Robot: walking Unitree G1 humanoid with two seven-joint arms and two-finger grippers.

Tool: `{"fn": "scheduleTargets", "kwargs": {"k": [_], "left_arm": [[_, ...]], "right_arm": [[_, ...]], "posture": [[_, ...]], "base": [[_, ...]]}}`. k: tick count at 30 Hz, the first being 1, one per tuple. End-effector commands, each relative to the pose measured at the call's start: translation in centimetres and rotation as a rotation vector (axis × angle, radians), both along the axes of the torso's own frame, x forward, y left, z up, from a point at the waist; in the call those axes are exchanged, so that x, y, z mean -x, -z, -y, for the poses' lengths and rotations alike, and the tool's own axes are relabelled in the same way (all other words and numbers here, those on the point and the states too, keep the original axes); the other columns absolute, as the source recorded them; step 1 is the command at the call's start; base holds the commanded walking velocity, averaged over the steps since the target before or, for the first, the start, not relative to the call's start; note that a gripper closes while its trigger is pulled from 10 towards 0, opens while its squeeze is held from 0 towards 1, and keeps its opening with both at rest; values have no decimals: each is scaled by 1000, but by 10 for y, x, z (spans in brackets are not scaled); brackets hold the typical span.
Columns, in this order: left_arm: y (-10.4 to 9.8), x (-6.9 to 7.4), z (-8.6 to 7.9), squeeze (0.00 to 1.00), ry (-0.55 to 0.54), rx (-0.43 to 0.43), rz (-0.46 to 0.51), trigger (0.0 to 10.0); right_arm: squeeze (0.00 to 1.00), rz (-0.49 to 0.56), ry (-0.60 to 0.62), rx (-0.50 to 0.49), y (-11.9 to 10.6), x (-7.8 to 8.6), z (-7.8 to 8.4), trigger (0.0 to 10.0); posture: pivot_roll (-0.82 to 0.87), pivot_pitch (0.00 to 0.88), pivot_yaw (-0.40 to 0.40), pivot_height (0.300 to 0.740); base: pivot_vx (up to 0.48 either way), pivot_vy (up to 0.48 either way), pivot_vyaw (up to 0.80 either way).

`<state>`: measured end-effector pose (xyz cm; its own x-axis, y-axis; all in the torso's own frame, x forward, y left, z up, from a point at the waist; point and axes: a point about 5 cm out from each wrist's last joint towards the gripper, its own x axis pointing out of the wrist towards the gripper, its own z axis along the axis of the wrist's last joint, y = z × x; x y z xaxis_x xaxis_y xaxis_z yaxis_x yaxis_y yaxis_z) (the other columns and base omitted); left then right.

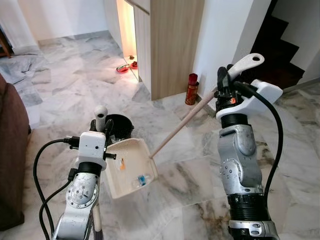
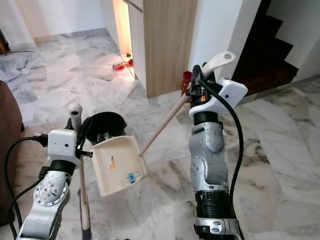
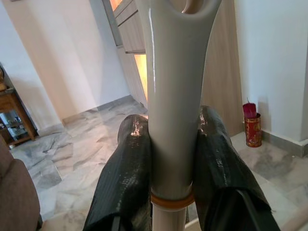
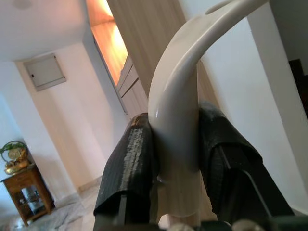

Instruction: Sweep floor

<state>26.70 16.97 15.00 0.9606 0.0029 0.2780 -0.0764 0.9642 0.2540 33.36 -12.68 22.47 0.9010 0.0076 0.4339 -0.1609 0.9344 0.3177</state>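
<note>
My left gripper (image 1: 103, 128) is shut on the grey-capped broom handle (image 3: 173, 110), which stands upright; its wooden shaft (image 2: 83, 200) runs down past my left arm. My right gripper (image 1: 225, 82) is raised and shut on the cream curved grip (image 4: 178, 125) of the dustpan's long wooden stick (image 1: 182, 125). The cream dustpan (image 1: 131, 167) hangs tilted off the floor between my arms, with small blue and orange scraps (image 1: 142, 180) inside. Its upper edge is next to a black bin (image 1: 120, 125) on the marble floor.
A wooden cabinet (image 1: 170, 45) stands ahead, with a red canister (image 1: 192, 89) at its foot by the white wall. Red dishes (image 1: 123, 69) lie near the lit gap. A brown sofa (image 1: 10, 150) is at my left. Dark stairs (image 1: 282, 50) rise at far right.
</note>
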Motion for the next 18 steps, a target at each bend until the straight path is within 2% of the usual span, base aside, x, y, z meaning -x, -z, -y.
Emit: {"fn": "scheduleTargets", "kwargs": {"k": [1,5,18], "left_arm": [[-11,2,1,0,-3,-27,55,10000],[-11,2,1,0,-4,-26,55,10000],[-11,2,1,0,-17,-28,54,10000]], "right_arm": [[0,91,-18,-22,-23,4,-4,10000],[0,85,-22,-23,-21,3,-5,10000],[0,67,-38,-31,-18,3,-6,10000]], "posture": [[-10,46,-6,740],[-10,45,-6,740],[-11,48,-7,740]], "base": [[0,0,800],[0,0,800],[0,0,0]]}}
